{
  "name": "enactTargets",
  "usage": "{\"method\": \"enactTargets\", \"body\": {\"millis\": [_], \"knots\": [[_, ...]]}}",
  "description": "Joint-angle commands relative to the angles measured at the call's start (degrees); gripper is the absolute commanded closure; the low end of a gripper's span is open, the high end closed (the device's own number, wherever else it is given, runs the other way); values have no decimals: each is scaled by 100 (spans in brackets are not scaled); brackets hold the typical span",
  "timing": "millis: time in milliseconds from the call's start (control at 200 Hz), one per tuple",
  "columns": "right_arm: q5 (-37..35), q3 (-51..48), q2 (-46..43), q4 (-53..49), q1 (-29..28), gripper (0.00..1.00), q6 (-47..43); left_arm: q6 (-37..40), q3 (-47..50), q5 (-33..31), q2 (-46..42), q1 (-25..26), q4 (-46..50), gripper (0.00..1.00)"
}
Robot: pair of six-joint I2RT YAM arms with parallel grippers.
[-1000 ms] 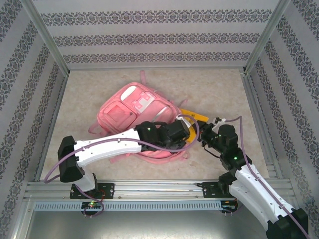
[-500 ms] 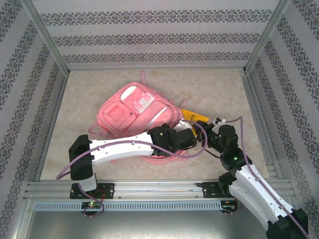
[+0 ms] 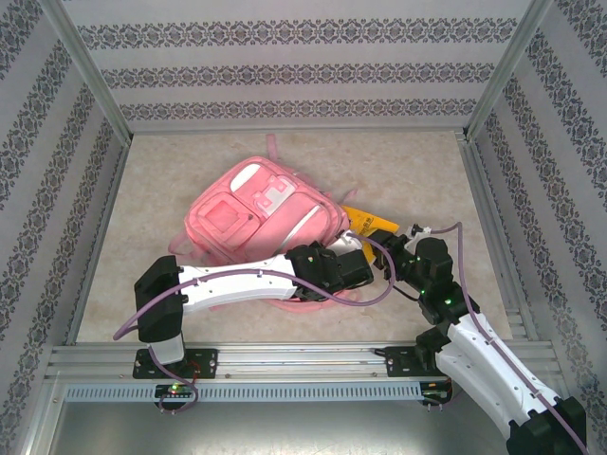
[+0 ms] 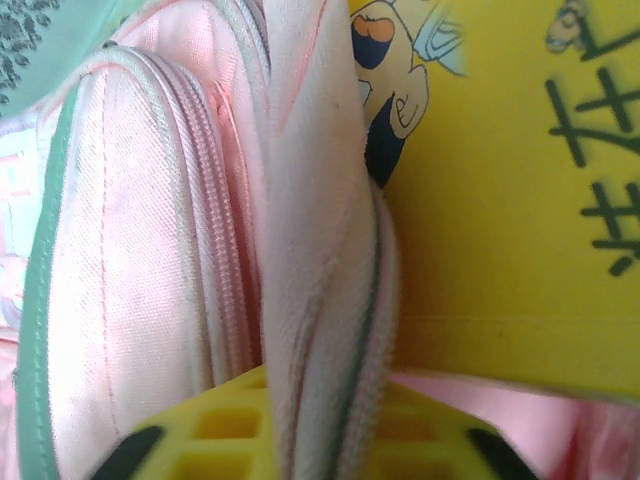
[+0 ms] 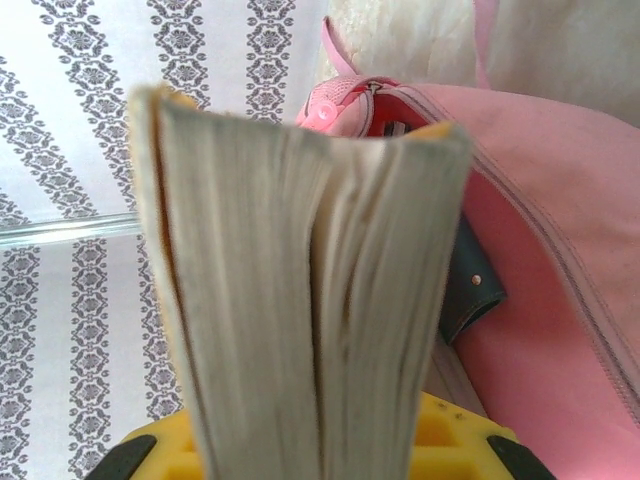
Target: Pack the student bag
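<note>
The student bag [image 3: 254, 210], a large pink backpack, lies flat in the middle of the table with its mouth toward the right. My left gripper [image 3: 353, 254] is at that mouth, shut on the bag's zippered rim [image 4: 325, 300], which runs up between the yellow jaws of the left gripper [image 4: 320, 440]. A yellow book [image 3: 372, 224] leans at the opening, its cover [image 4: 500, 200] right beside the rim. My right gripper [image 3: 394, 250] is shut on the book, whose page edges [image 5: 300, 280] stand between the jaws of the right gripper [image 5: 310, 450]. The pink bag [image 5: 540, 250] lies just beyond.
A dark flap with a stud [image 5: 470, 285] shows inside the bag's mouth. Pink straps [image 3: 180, 245] trail on the table to the bag's left. Patterned walls and metal posts [image 3: 474, 171] enclose the table; a rail [image 3: 303, 355] runs along the near edge.
My left arm has come down a little at the bag's mouth and its jaws have closed on the zippered rim. The right gripper and the book have stayed where they were.
</note>
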State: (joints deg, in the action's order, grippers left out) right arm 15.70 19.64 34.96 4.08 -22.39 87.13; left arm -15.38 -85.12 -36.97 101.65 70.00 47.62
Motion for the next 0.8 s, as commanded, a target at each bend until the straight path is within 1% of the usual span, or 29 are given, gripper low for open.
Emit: {"method": "enactTargets", "body": {"millis": [0,170,390,600,700,794], "knots": [[129,181,-177,871,-72,100,147,249,-37,97,-38,-29,78,99],[152,180,-193,736,-46,100,-51,356,-125,460,-436,-197,122,100],[48,115,-356,156,-30,100,-600,564,-262,1179,-1163,-686,103,100],[-29,-261,-563,-121,-37,100,-1010,693,-559,1435,-1651,-1117,236,100],[-149,-260,-681,-449,-255,100,-1388,601,-598,1605,-1923,-1458,173,100],[-307,-309,-770,-563,-508,100,-1603,500,-509,2174,-2229,-1883,9,100]]}}
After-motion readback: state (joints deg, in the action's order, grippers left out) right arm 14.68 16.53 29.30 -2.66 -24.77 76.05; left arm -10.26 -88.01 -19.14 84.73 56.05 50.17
